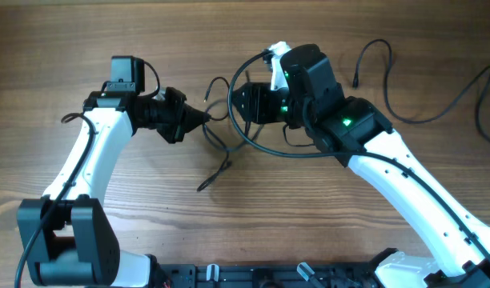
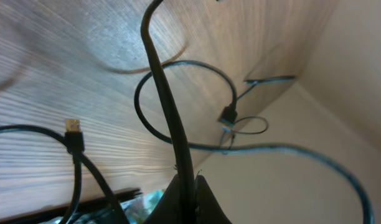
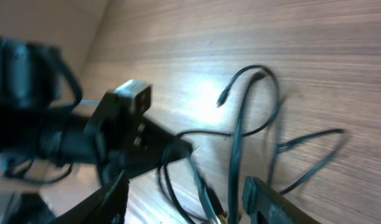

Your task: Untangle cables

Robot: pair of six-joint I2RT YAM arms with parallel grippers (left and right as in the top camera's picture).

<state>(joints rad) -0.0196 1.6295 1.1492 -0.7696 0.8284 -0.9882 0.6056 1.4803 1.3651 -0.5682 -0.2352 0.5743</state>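
Left wrist view: nearest the lens, the left hand (image 2: 189,190) had its fingertips pressed together on one strand (image 2: 169,106) of the cables. That strand ran from the tips up the frame, leaning slightly left, and crossed the top edge. To its left, a cable ended in a gold USB plug (image 2: 72,126) pointing up-frame. To its right, a looped cable ended in a small plug (image 2: 228,116) pointing down-frame. Plugs counted in this view: two.

Overhead: the left arm (image 1: 89,160) reached rightward, with the left hand (image 1: 206,118) at the left edge of the cables (image 1: 221,144). The bunch hung in the air from the left hand, between the two hands, near frame centre. Its long axis ran roughly top to bottom, and one tail trailed down-left to a free end (image 1: 202,188). Strand count within the bunch: cannot tell, overlaps too dense. The right hand (image 1: 235,102) faced left, just beside the bunch, and its body covered part of it. Well apart to the right, a loose cable (image 1: 397,112) curved over the surface, its plug end (image 1: 355,82) pointing down-frame. The same cable ran on to the right edge.

Right wrist view: the right hand (image 3: 190,205) had its fingers wide apart, with cable loops lying between them, ungripped. The left hand (image 3: 181,149) sat opposite, its tip among the loops.
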